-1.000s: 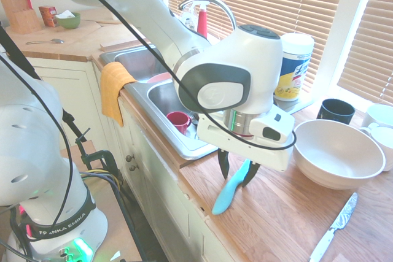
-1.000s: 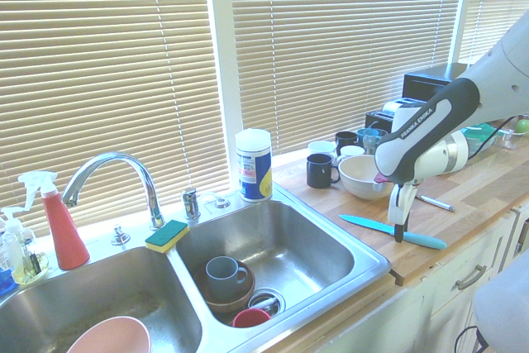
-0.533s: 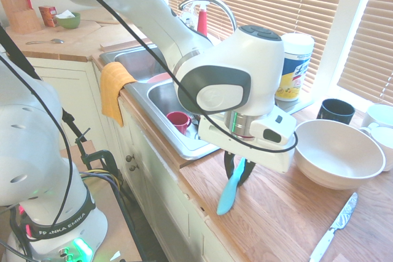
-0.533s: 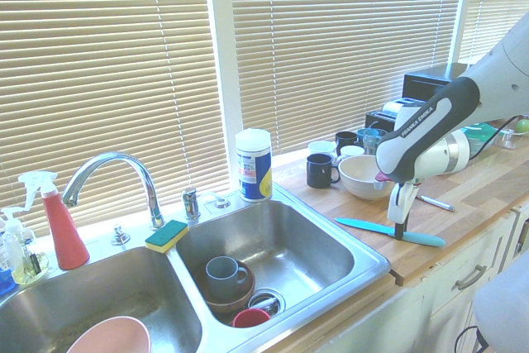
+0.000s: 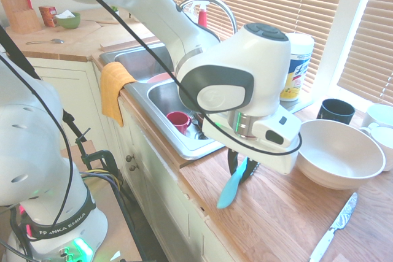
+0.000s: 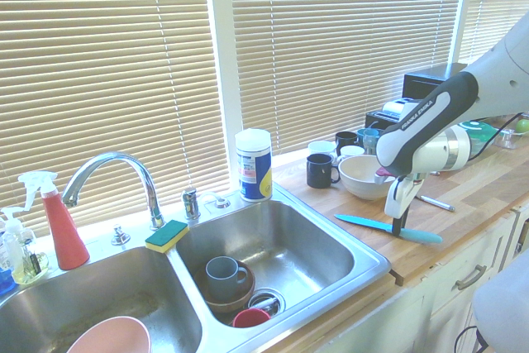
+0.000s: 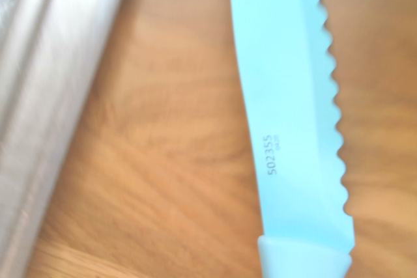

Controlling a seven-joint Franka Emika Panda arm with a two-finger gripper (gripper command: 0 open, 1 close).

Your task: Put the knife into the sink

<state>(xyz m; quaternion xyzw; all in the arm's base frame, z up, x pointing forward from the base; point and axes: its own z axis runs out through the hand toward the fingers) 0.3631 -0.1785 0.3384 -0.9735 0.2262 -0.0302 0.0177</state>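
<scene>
The turquoise knife [image 5: 232,187] is on the wooden counter just right of the sink [image 5: 184,145], and my gripper [image 5: 243,170] is shut on it where handle meets blade. From the other side, the knife [image 6: 372,224] lies almost level, low over the counter, blade pointing toward the sink [image 6: 364,258], with the gripper [image 6: 397,225] coming down on it from above. I cannot tell if it still touches the wood. In the wrist view the serrated blade [image 7: 293,115] runs beside the sink's steel rim [image 7: 39,96].
A white bowl [image 5: 334,151], a black mug [image 5: 335,110] and a silver metal knife [image 5: 334,228] lie beyond the gripper. A wipes canister [image 5: 296,69] stands behind the sink. The near basin holds a red cup [image 5: 178,121] and a grey mug [image 6: 225,272]. An orange cloth [image 5: 113,87] hangs over the sink's front edge.
The fingers have shut on the knife, which lay between open fingers a second ago. The knife has turned a little and risen slightly with the gripper.
</scene>
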